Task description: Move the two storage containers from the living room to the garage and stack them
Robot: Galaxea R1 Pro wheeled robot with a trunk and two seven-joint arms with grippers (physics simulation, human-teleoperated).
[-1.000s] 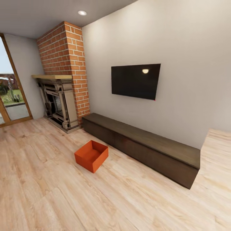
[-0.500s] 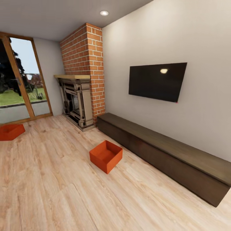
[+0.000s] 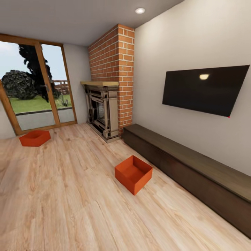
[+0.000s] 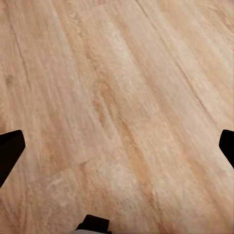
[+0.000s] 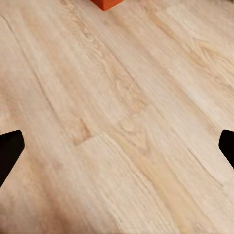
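Observation:
I am in the living room. One red-orange storage container (image 3: 134, 174) sits open-topped on the wood-plank floor (image 3: 69, 195) near the middle of the head view, just in front of the dark low cabinet (image 3: 188, 170). A second identical container (image 3: 35, 138) lies far off at the left, by the glass door (image 3: 35, 87). A corner of the near container (image 5: 105, 4) shows in the right wrist view. My left gripper (image 4: 117, 148) and right gripper (image 5: 117, 146) both hang open over bare planks, dark fingertips (image 4: 9, 151) wide apart, holding nothing.
A red-brick fireplace (image 3: 111, 83) stands in the far corner. The wall TV (image 3: 207, 90) hangs over the long cabinet on the right. Open plank floor spreads between me and both containers.
The head view has swung to the left: the fireplace, TV and near container slid right in the picture, and the glass door and the second container came into sight.

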